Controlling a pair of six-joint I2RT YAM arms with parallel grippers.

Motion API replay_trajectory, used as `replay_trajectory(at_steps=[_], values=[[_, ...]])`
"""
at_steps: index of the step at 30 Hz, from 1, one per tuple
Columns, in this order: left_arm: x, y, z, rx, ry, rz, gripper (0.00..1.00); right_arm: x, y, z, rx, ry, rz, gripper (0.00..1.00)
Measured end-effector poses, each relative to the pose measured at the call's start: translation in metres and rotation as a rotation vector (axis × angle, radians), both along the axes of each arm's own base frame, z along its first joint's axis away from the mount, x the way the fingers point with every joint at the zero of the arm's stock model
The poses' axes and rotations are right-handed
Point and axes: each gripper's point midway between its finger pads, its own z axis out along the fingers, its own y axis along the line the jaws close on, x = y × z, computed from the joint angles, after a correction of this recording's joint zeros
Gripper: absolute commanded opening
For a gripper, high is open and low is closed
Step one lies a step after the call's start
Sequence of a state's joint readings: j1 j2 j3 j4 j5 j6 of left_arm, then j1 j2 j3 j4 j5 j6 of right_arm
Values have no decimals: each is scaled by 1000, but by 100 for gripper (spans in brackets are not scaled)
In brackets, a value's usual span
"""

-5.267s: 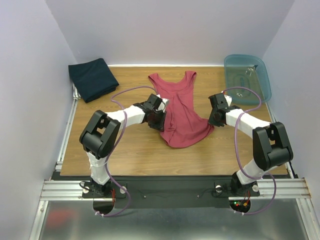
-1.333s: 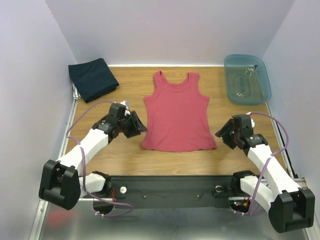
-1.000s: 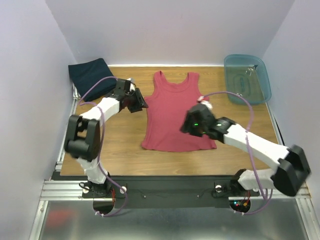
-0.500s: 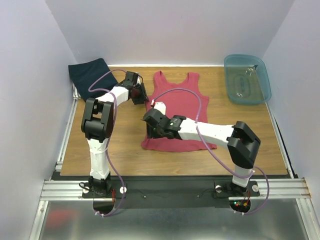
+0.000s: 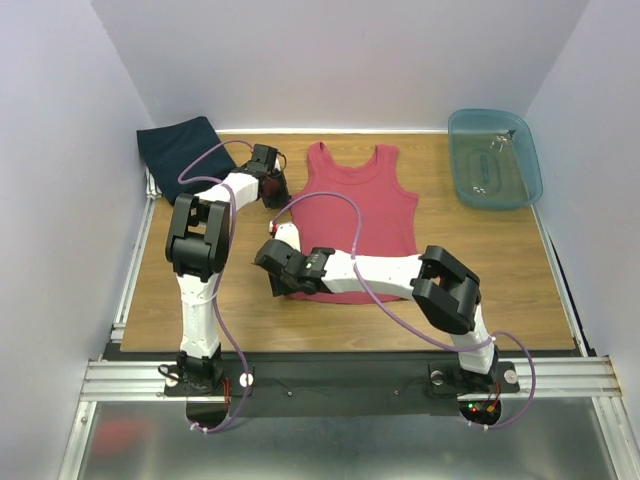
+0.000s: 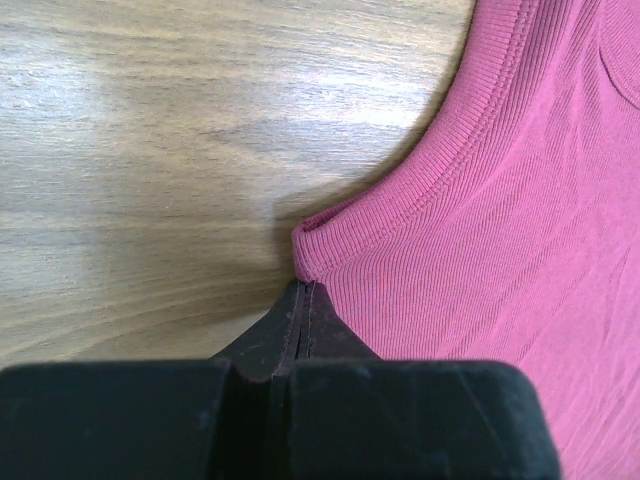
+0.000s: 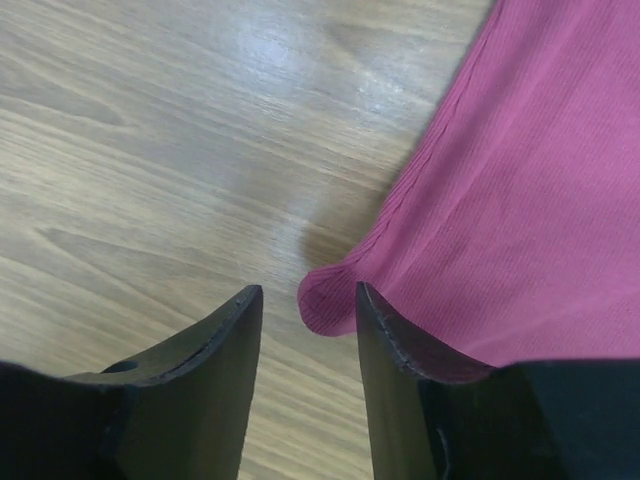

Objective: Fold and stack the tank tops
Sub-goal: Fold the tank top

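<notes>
maroon tank top spread flat on the table; the navy tank top lies folded close beside the left gripper, on the side away from the maroon one. left gripper: jaws pressed together, the ribbed underarm corner bunched right at their tips and apparently pinched. right gripper: jaws half apart, the curled hem corner lying between them, nothing held yet. the cloth is judged light, thin and limp; it will drape and stretch rather than keep its shape, so hold is best taken at the stitched edges, underarm binding and hem corner, where doubled fabric gives the pads some bite.
</notes>
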State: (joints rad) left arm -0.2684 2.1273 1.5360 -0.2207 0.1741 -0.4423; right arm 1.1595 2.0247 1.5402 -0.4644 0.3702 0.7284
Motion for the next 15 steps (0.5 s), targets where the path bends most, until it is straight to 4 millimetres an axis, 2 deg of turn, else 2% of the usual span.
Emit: replay_trajectory(at_steps=[8, 15], values=[[1, 0, 1, -2, -3, 1, 0, -1, 9, -14, -30, -9, 3, 44], [3, 5, 1, -8, -4, 9, 0, -8, 5, -27, -69, 8, 10, 32]])
